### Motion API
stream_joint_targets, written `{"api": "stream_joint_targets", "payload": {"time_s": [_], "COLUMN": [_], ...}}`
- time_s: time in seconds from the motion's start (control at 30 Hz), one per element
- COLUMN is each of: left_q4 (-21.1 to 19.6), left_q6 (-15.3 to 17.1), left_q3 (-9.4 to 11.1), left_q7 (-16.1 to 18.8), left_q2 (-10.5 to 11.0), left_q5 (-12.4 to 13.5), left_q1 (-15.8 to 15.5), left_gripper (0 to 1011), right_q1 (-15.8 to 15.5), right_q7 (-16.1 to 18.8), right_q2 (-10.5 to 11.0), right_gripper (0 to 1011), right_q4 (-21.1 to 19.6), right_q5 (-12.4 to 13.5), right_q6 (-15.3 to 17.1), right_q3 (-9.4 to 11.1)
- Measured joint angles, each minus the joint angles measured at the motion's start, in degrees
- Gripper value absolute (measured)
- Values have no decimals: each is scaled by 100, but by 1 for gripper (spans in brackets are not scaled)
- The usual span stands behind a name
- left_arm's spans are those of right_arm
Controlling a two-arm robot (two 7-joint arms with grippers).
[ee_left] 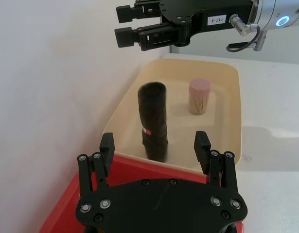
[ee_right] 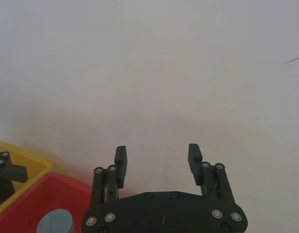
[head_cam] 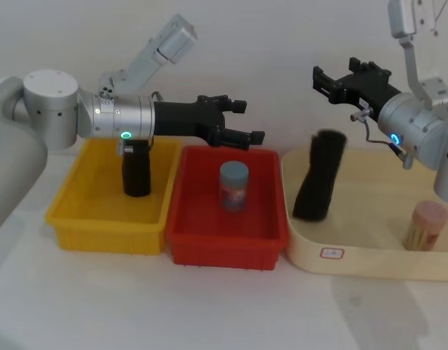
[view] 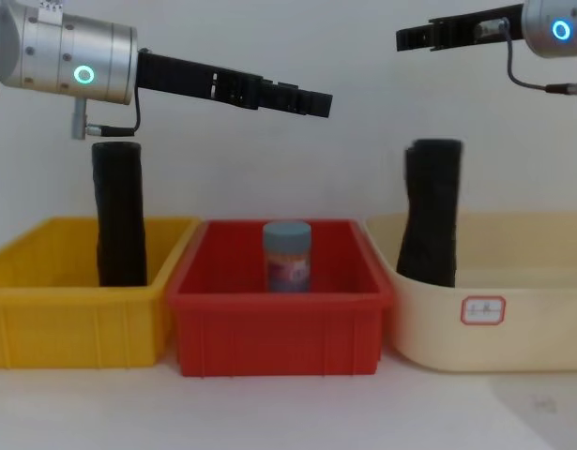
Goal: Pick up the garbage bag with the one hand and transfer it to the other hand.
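The garbage bag (head_cam: pixel 320 175), a black crinkly roll with a small red-and-white label, stands leaning at the left end of the beige tray (head_cam: pixel 369 259). It also appears ahead of my left gripper's fingers (ee_left: pixel 153 121) and from the side (view: pixel 432 211). My left gripper (head_cam: pixel 247 121), on the green-ringed arm, hovers open above the red bin, left of the bag and apart from it (ee_left: pixel 154 141) (view: pixel 321 101). Up behind the bag's top, my right gripper (head_cam: pixel 320 82), on the blue-ringed arm, hangs open and holds nothing (ee_left: pixel 122 24) (ee_right: pixel 157 151) (view: pixel 405 39).
A straight black cylinder (head_cam: pixel 136 168) stands in the yellow bin (head_cam: pixel 107 233). The red bin (head_cam: pixel 224 248) holds a blue-lidded can (head_cam: pixel 234 186). A pink-topped toothpick holder (head_cam: pixel 426 226) sits near the tray's middle. A white wall stands close behind.
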Motion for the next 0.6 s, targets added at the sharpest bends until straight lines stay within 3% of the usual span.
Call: {"api": "stream_joint_targets", "payload": {"time_s": [0.33, 0.6], "left_q4": [0, 0], "left_q6": [0, 0], "left_q3": [0, 0], "left_q7": [0, 0], "left_q2": [-1, -1], "left_q5": [0, 0], "left_q1": [0, 0], "left_gripper": [1001, 1001], "right_q1": [5, 10], "right_q7": [56, 80], "right_q2": [-18, -25], "right_gripper": [997, 1004], "right_q4": [71, 98], "right_q5": [50, 70], "right_q6": [-43, -60], "right_q3": [54, 74]}}
